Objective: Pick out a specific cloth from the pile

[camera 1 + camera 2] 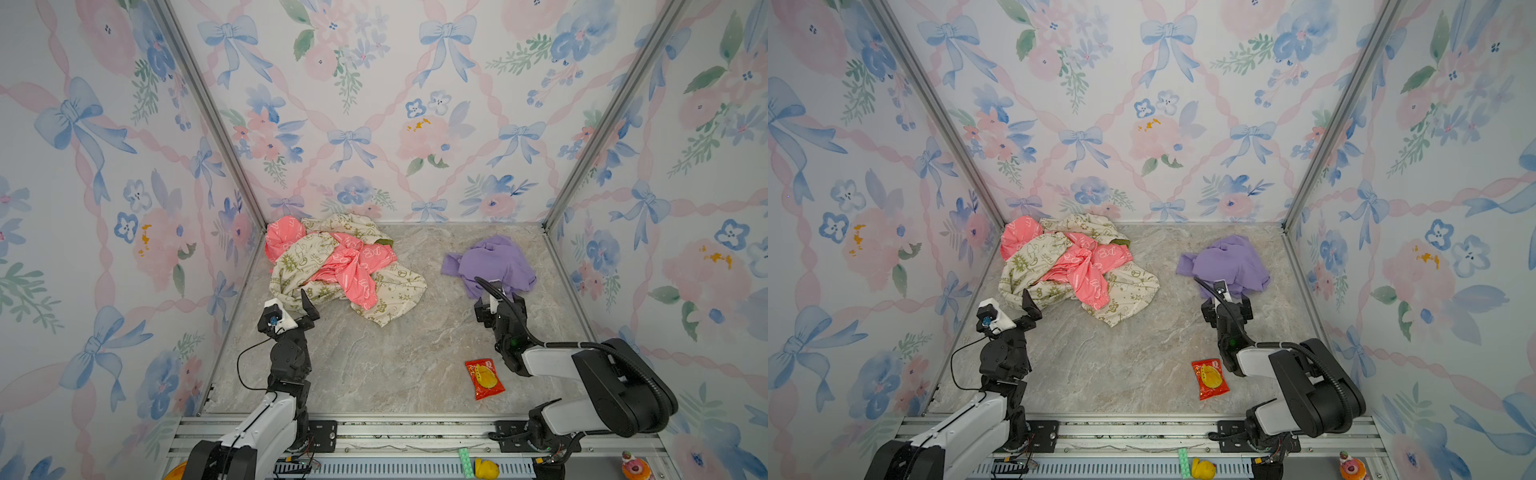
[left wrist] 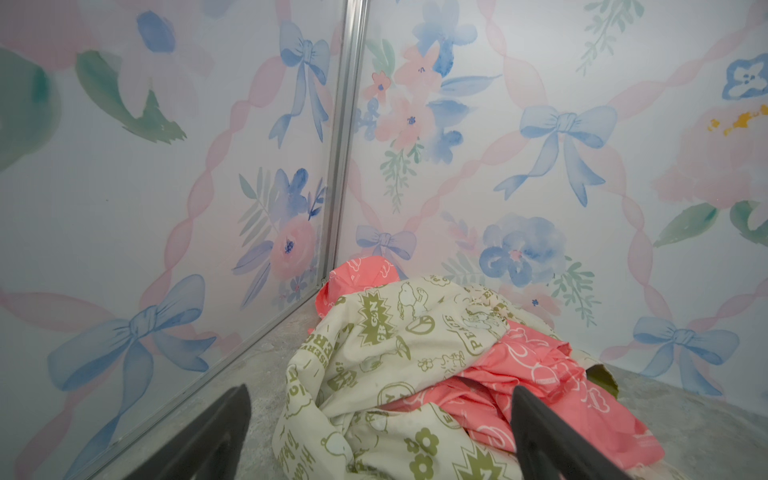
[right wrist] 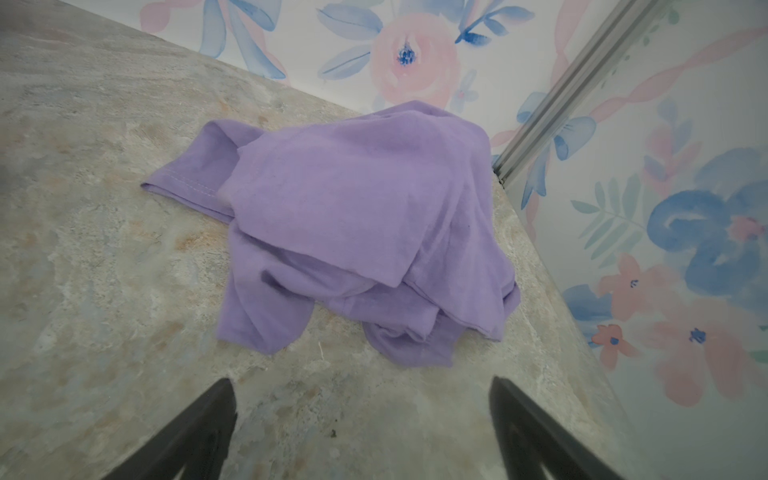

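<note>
- The surface (image 1: 374, 365) is grey marbled stone, closed in on three sides by walls papered with bows and flowers.
- The pile (image 1: 332, 266) sits in the far left corner of the surface. In both top views it is a heap of cream cloth with olive-green print, tangled with coral-pink cloth with white print (image 1: 1067, 266). The left wrist view shows its near edge up close (image 2: 415, 353).
- The cloth (image 1: 494, 262) is plain lavender-purple and crumpled. It lies by itself on the far right of the surface, close to the right wall and well apart from the pile (image 1: 1229, 262). In the right wrist view it shows a stitched hem and soft folds (image 3: 353, 216).
- The left tool (image 1: 293, 305) is at the near left edge of the pile, released and spread wide with nothing between its fingers (image 2: 378, 399). Whether a finger touches the fabric cannot be told.
- The right tool (image 1: 498, 303) is just short of the cloth's near edge, also released and spread wide. Bare surface shows between its fingers and the fabric (image 3: 362, 384).
- A red snack packet (image 1: 484, 378) lies flat on the near right part of the surface, beside the right arm and apart from both cloth heaps (image 1: 1210, 378).
</note>
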Action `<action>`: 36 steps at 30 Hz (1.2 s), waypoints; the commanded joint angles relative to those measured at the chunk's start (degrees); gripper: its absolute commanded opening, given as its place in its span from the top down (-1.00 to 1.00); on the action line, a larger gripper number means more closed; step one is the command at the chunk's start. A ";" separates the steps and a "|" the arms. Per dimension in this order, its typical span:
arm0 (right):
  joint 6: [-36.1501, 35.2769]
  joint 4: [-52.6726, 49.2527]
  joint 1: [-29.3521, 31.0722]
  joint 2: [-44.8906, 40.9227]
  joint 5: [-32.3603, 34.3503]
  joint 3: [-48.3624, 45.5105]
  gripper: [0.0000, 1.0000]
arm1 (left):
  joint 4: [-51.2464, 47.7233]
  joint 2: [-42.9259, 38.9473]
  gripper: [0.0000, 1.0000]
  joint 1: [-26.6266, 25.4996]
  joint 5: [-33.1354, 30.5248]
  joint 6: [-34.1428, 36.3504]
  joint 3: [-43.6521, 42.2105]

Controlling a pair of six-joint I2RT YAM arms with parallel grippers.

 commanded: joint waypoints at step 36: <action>11.93 1.90 -19.35 3.63 -28.89 4.03 -0.94 | 13.20 35.68 -0.96 0.41 10.35 5.75 10.24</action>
